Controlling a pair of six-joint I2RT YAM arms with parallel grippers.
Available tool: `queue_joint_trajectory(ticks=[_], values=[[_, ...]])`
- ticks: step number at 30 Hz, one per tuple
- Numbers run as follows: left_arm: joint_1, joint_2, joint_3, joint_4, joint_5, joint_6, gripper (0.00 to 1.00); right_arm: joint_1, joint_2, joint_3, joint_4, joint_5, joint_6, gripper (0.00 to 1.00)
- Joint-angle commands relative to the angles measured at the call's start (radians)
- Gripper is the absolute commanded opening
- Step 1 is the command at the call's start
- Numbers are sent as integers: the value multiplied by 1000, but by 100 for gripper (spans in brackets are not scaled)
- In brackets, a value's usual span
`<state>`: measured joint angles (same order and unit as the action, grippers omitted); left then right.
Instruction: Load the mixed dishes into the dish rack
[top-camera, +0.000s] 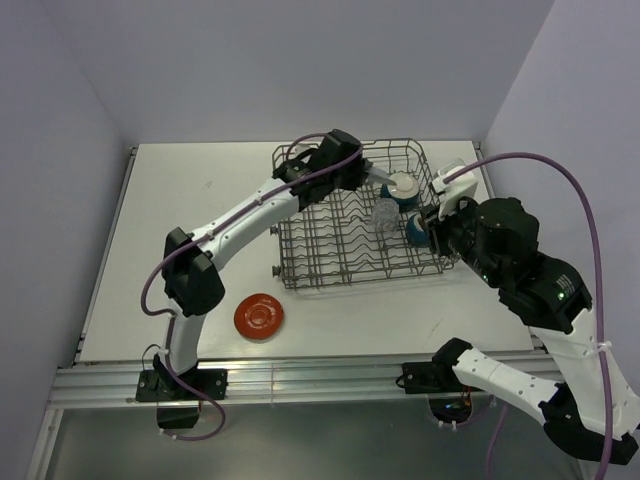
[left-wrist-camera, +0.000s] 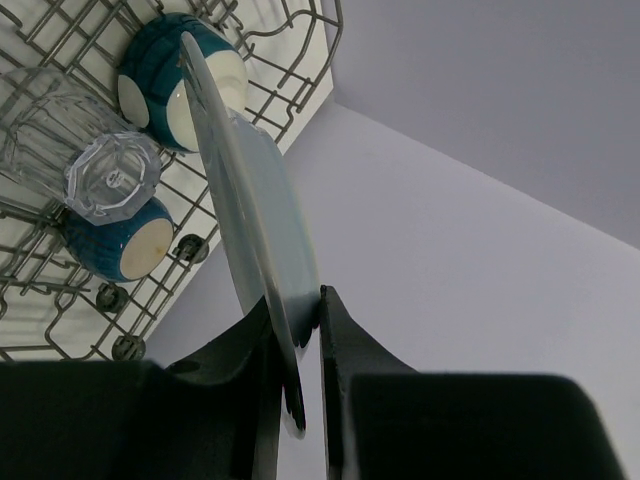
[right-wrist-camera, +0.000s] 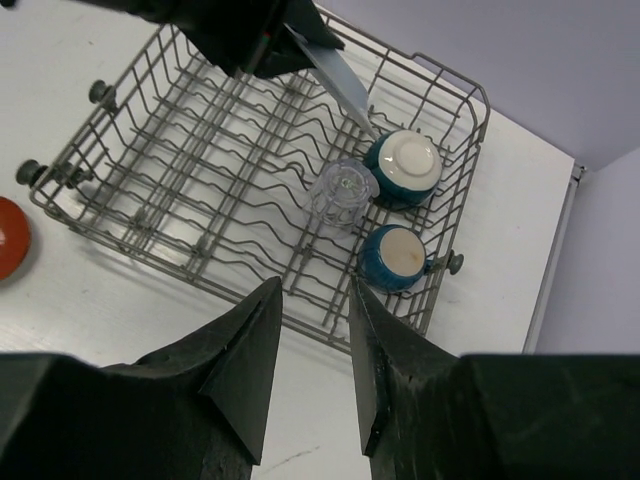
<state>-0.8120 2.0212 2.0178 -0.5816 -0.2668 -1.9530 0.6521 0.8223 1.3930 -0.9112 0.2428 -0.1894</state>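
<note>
— White table (top-camera: 180, 200), pale walls on three sides. What lies nearest the arms?

— The red plate (top-camera: 259, 317). It sits flat on the table by the rack's near left corner, apart from the wire.

— And the rack (top-camera: 325, 255) itself?

— It stands on the far right part of the table, with small wheels along its sides. The right gripper (right-wrist-camera: 315, 340) hangs above its near right edge. Its fingers are parted a modest way, with nothing between them.

— What is loaded?

— Three pieces, all at the right end. The mug (right-wrist-camera: 397, 257) is nearest, close to the right wall. The tumbler (right-wrist-camera: 341, 192) is just left of it and a little farther in. The bowl (right-wrist-camera: 405, 165) lies beyond both, dark outside with a cream face turned up.

— Does any of them touch another?

— The tumbler sits close against both. I cannot tell whether they touch.

— And the left arm?

— It reaches over the rack from the left. The left gripper (left-wrist-camera: 298, 330) is clamped on the rim of the pale plate (left-wrist-camera: 250, 200) and holds it on edge above the rack's far side. The plate's leading edge is right by the bowl. Whether it touches the bowl or the wire, I cannot tell.
</note>
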Motion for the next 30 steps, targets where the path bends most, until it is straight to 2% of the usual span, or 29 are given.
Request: queue_joint_trajectory(ticks=[1, 6, 12, 17, 22, 26, 30], values=[[-29, 16, 102, -64, -130, -880, 0, 6, 3, 76, -40, -20, 44, 40], [-30, -55, -8, -6, -120, -857, 0, 6, 0, 58, 17, -30, 64, 40], [23, -168, -83, -72, 46, -779, 0, 6, 57, -92, 239, -82, -120, 38], [57, -237, -94, -131, 100, -722, 0, 3, 109, -192, 372, -255, -212, 42], [62, -288, -146, -133, 156, -724, 0, 3, 158, -195, 405, -327, -298, 43], [62, -341, -214, -132, 146, -725, 0, 3, 212, -166, 439, -339, -328, 41], [62, -361, -217, -159, 152, -705, 0, 3, 230, -183, 514, -309, -378, 40]])
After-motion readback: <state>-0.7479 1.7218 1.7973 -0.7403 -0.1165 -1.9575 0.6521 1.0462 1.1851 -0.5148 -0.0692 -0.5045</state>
